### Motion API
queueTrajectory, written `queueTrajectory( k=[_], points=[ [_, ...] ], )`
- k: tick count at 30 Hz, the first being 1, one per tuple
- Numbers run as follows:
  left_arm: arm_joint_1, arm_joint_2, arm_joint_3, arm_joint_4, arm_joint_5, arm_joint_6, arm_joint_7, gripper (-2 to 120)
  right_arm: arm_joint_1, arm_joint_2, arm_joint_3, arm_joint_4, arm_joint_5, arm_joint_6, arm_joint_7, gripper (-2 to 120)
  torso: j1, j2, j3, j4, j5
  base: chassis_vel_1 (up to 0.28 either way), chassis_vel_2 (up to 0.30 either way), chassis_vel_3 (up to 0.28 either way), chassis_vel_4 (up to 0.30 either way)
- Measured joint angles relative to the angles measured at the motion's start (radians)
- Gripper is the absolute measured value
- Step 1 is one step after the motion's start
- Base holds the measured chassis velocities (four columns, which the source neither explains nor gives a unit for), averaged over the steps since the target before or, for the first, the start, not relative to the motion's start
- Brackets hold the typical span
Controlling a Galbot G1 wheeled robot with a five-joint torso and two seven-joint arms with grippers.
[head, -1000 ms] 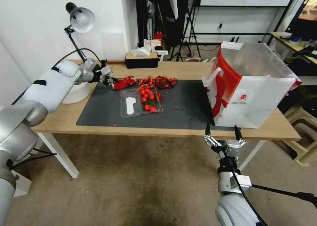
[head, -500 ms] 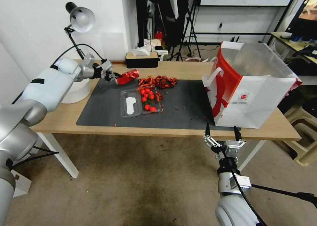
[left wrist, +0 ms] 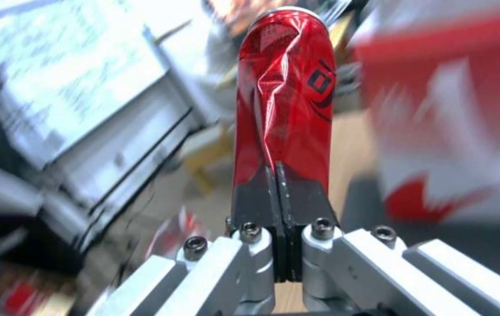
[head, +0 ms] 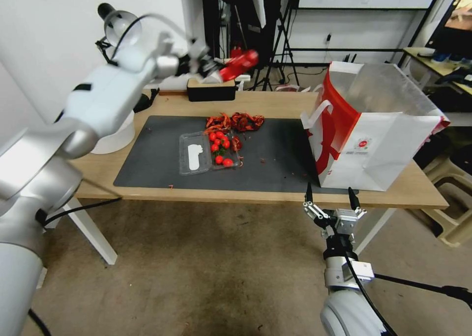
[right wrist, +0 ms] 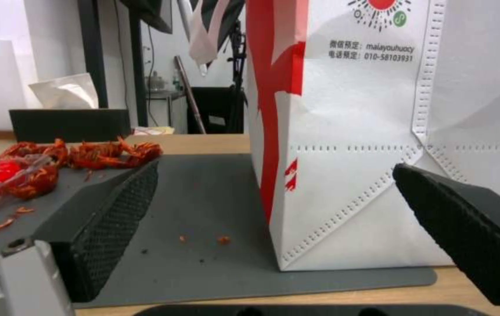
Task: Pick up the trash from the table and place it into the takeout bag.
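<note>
A crushed red soda can [head: 239, 64] hangs high over the back of the table [head: 275, 102], and my left gripper [head: 215, 71] is shut on its lower end. In the left wrist view the can [left wrist: 285, 101] stands up from the closed left gripper [left wrist: 276, 193], with the takeout bag [left wrist: 455, 109] blurred beyond. The white and red takeout bag [head: 373, 125] stands open on the table's right end. More trash lies on the dark mat [head: 275, 154]: red shells [head: 233, 122] and a clear tray of cherry tomatoes [head: 209, 152]. My right gripper [head: 330, 198] is open at the table's front edge, a little above the top, facing the bag [right wrist: 367, 131].
A desk lamp [head: 118, 29] with a white base [head: 113, 134] stands at the table's back left. A black tissue box [head: 211, 88] sits at the back edge. Beige stools [head: 452, 218] stand right of the table. Red crumbs dot the mat [right wrist: 203, 197].
My left arm has lifted the can off the mat's back left corner and swung it up and to the right, towards the bag. The right arm has not moved.
</note>
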Motion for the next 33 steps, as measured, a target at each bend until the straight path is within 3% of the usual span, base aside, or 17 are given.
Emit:
queueTrajectory(
  k=[5, 11, 16, 21, 28, 33],
  points=[
    [-0.054, -0.063, 0.064, -0.112, -0.09, 0.029, -0.035, 0, 0.0, 0.002, 0.001, -0.001, 0.0, 0.0, 0.001, 100, 0.0, 0.0, 0.0, 0.0002, 0.0001, 0.0, 0.0, 0.0, 0.0],
    [-0.085, -0.128, 0.111, -0.165, -0.131, 0.047, -0.062, 0, -0.002, 0.004, 0.003, 0.001, 0.0, 0.001, 0.002, 100, 0.0, 0.0, 0.0, 0.0004, -0.0001, 0.0, 0.0, 0.0, 0.0],
    [-0.106, -0.258, 0.144, -0.133, -0.142, 0.045, -0.068, 0, -0.007, 0.005, 0.009, 0.007, 0.001, 0.002, 0.005, 100, 0.0, 0.0, 0.0, 0.0, 0.0001, 0.0, 0.0, 0.0, 0.0],
    [-0.105, -0.343, 0.156, -0.089, -0.128, 0.031, -0.068, 0, -0.01, 0.005, 0.015, 0.009, 0.003, 0.003, 0.007, 100, 0.0, 0.0, 0.0, 0.0, 0.0001, 0.0, 0.0, 0.0, 0.0],
    [-0.09, -0.373, 0.194, -0.015, -0.079, -0.002, -0.066, 0, -0.009, 0.006, 0.017, 0.01, 0.005, 0.006, 0.008, 100, 0.0, 0.0, 0.0, 0.0004, -0.0004, 0.0, 0.0, 0.0, 0.0],
    [-0.083, -0.371, 0.195, 0.006, -0.058, -0.012, -0.068, 17, -0.008, 0.006, 0.017, 0.01, 0.005, 0.007, 0.008, 100, 0.0, 0.0, 0.0, 0.0004, -0.0004, 0.0, 0.0, 0.0, 0.0]
  ],
)
